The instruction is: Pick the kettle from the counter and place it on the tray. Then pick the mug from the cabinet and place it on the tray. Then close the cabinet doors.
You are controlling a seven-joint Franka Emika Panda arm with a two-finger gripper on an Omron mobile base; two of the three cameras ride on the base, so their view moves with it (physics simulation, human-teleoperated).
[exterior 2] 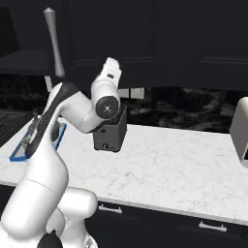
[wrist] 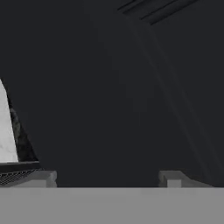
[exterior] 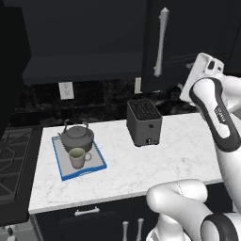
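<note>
The pincer [wrist: 107, 178] faces a dark door panel [wrist: 113, 87] close up, fingertips spread and gripping nothing, likely to push the cabinet door [exterior: 186, 42] shut. On the worktop [exterior: 155, 160], far left of the toaster [exterior: 144, 122], the kettle [exterior: 77, 136] and mug [exterior: 77, 157] already sit on the tray [exterior: 63, 172].

Arm [exterior: 217, 110] raised, elbow bent; fingers [wrist: 43, 178] spread wide apart, holding nothing.
</note>
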